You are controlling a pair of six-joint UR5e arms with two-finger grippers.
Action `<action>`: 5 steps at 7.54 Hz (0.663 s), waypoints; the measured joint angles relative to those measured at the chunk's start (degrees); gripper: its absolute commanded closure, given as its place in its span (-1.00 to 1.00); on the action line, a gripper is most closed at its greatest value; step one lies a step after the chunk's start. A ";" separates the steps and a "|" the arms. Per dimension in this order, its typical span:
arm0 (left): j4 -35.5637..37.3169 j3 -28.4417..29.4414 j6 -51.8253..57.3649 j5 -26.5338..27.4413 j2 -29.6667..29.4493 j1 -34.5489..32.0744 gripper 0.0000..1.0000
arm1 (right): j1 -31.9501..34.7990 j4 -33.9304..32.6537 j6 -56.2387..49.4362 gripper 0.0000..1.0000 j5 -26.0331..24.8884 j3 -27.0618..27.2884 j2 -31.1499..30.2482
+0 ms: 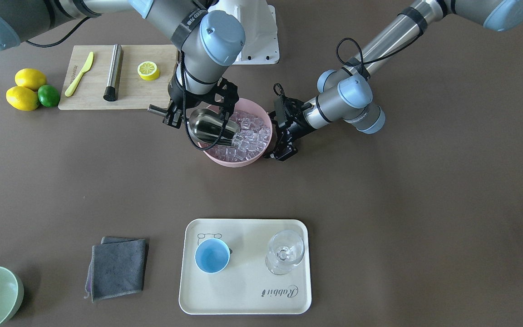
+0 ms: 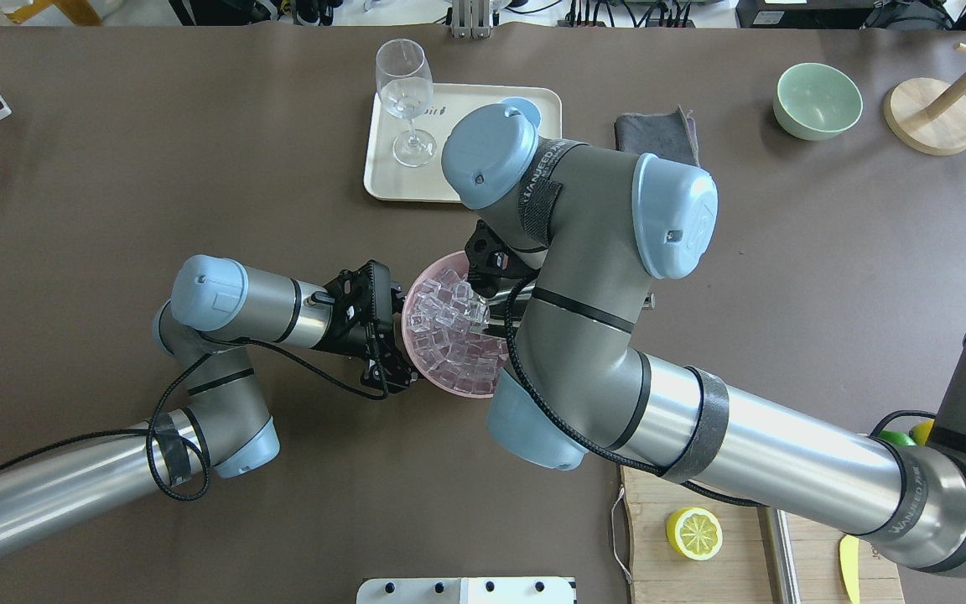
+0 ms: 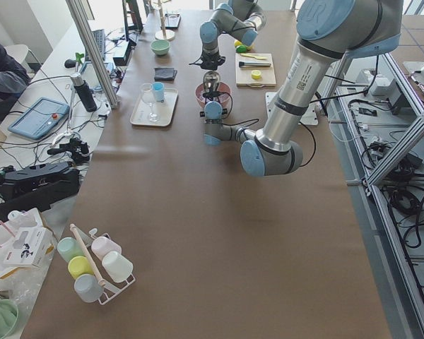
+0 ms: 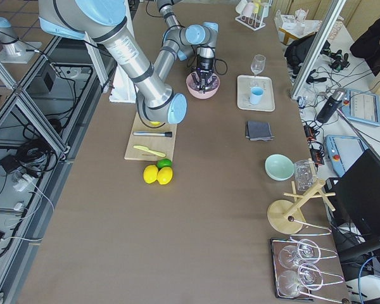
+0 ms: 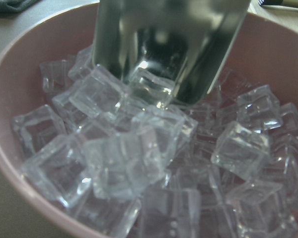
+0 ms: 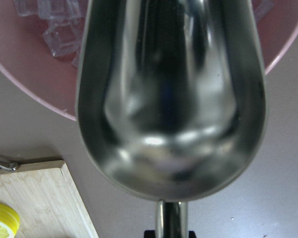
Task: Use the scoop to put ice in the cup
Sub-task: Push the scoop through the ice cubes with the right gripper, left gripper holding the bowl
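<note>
In the round pink bowl (image 1: 234,162), set about midway along the table and nearer the robot's edge, lie the small clear, glossy ice cubes (image 1: 252,136), heaped almost to the rim. The shiny stainless-steel scoop with a deep rounded trough and a straight tubular handle (image 1: 209,127) is tipped lip-first, hollow side up, into that heap from one side of the bowl. The left wrist view shows its lip touching the top cubes, with one cube right at the opening, while the right wrist view shows the back of the trough's inside bare. The right gripper (image 1: 174,112) has its jaws closed on the scoop's handle, whose end pokes out beyond them. The left gripper (image 2: 384,331) sits at the opposite side of the bowl, touching the rim or just beside it; its jaws do not clamp the rim but only stand spread next to it. Well apart, near the table's far edge on the operators' side, the small round light-blue cup (image 1: 212,255) stands upright on a cream rectangular tray (image 1: 243,295) beside a clear stemmed glass (image 1: 285,252), and its blue inside shows no ice. I judge the task to be early: the scoop is in hand and at the ice, but no load is lifted yet, and the carry over to the tray and the pour into the cup are both left to do.
</note>
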 measured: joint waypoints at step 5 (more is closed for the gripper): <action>0.01 0.05 0.19 -0.10 -0.06 0.14 -0.95 | 0.00 3.20 3.95 1.00 1.10 -0.07 -0.38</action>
